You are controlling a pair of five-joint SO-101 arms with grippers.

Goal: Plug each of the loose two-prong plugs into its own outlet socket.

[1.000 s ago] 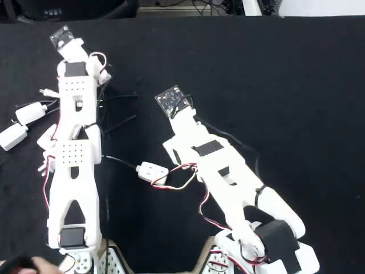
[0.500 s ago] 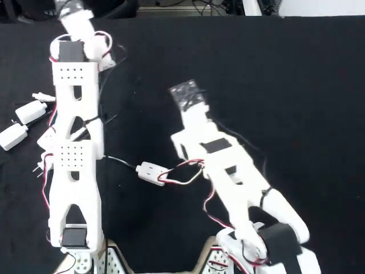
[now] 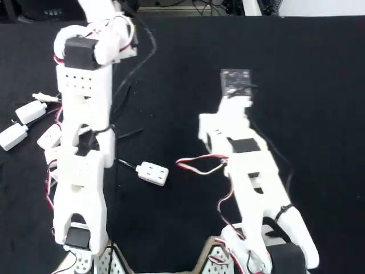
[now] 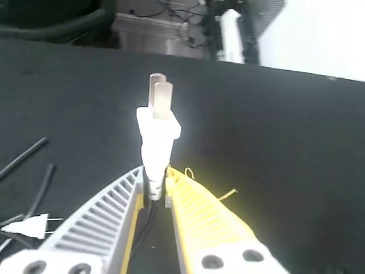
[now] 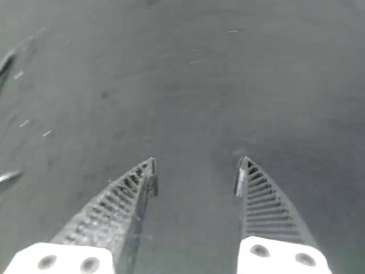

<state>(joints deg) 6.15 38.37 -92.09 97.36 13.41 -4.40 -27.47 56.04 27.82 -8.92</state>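
When I look down from the high view, I see the left arm (image 3: 80,142) standing up tall on one side of the black table (image 3: 325,114). The right arm (image 3: 251,171) lies lower on the other side. The white outlet socket (image 3: 153,173) sits on the cloth between them, with small dark holes on its top. Some white blocks (image 3: 31,112) on cords lie beside the left arm.

In the left wrist view, the left gripper (image 4: 154,184) is squeezed tight on the two-prong plug (image 4: 157,128). It holds the plug down by the cord end, and the two metal prongs point away from it. The plug is up in the air. Another little loose plug (image 4: 31,226) lies on the cloth.

I think my job now is to bring this plug to the socket. I should turn the prongs down, line them up with two holes, and push slowly and straight. The socket is loose, so it may slide. The other arm could hold it.

In the right wrist view, the right gripper (image 5: 197,171) is partly open with nothing in it, over bare cloth.

The cloth is black with tiny bits of fluff. Behind the table I see tangled wires (image 4: 171,23) and a white wall (image 4: 319,34).
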